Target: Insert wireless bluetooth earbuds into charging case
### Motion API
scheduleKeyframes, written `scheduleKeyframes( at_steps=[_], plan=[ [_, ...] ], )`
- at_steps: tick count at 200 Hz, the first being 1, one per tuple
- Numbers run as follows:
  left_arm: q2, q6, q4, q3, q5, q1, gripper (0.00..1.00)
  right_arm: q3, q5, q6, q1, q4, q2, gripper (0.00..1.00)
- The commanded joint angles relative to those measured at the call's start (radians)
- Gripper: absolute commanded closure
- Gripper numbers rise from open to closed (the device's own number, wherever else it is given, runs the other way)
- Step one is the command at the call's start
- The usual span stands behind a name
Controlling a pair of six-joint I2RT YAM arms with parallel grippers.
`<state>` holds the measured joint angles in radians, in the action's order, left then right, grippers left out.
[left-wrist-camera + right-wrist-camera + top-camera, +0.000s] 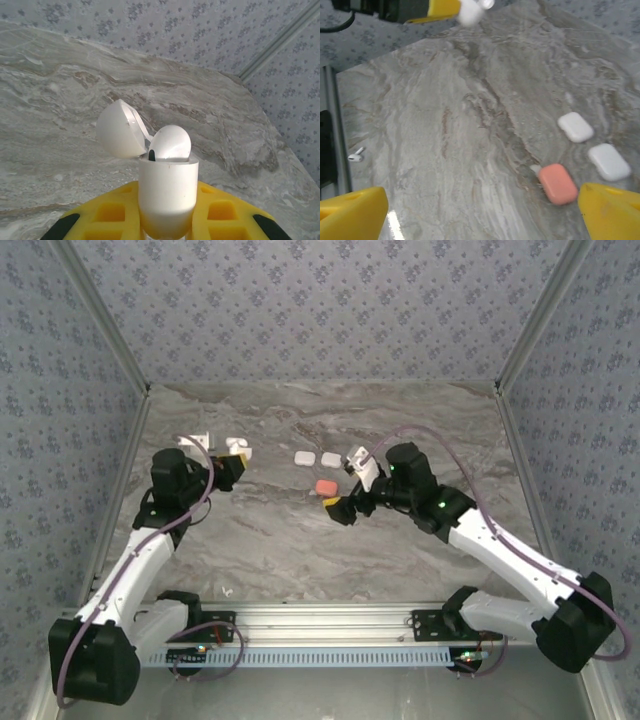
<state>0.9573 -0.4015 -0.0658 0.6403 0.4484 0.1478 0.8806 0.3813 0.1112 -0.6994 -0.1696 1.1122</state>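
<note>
My left gripper [167, 220] is shut on a white charging case [167, 195] and holds it upright. Its lid [120, 129] is flipped open to the left, and a white earbud [171, 144] sits in the case's mouth. In the top view this gripper [235, 468] hangs over the table's back left with the case [238, 448]. My right gripper [482, 215] is open with nothing between its yellow fingers [352, 215], high over the table's middle [338, 506]. A loose white earbud [355, 156] lies on the table by the front rail.
A pink case [559, 184] lies shut just inside my right finger, a small white piece [535, 169] touching its near corner. Two shut white cases [575, 126] [609, 161] lie beyond it. Patterned walls enclose the marble table [300, 550].
</note>
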Motion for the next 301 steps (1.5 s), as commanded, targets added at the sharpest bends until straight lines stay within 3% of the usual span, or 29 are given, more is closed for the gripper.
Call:
scheduleKeyframes(
  at_steps=[1, 33, 69, 95, 151, 201, 301],
  plan=[
    [0.000, 0.014, 0.038, 0.071, 0.016, -0.036, 1.00, -0.042, 0.033, 0.064, -0.094, 0.131, 0.030, 0.00],
    [0.028, -0.003, 0.078, 0.101, 0.060, -0.090, 1.00, -0.094, -0.010, 0.239, -0.272, 0.297, 0.170, 0.00],
    [0.043, -0.014, 0.087, 0.101, 0.082, -0.121, 1.00, -0.002, -0.036, 0.343, -0.416, 0.357, 0.414, 0.00],
    [0.047, -0.016, 0.084, 0.099, 0.085, -0.134, 1.00, 0.085, -0.036, 0.402, -0.485, 0.398, 0.593, 0.10],
    [0.055, -0.008, 0.090, 0.101, 0.092, -0.151, 1.00, 0.302, 0.051, 0.475, -0.549, 0.335, 0.870, 0.42],
    [0.063, -0.008, 0.090, 0.103, 0.094, -0.151, 1.00, 0.429, 0.102, 0.510, -0.580, 0.302, 0.980, 0.49],
    [0.064, -0.016, 0.089, 0.097, 0.088, -0.153, 1.00, 0.495, 0.091, 0.546, -0.601, 0.237, 1.066, 0.55]
  ],
)
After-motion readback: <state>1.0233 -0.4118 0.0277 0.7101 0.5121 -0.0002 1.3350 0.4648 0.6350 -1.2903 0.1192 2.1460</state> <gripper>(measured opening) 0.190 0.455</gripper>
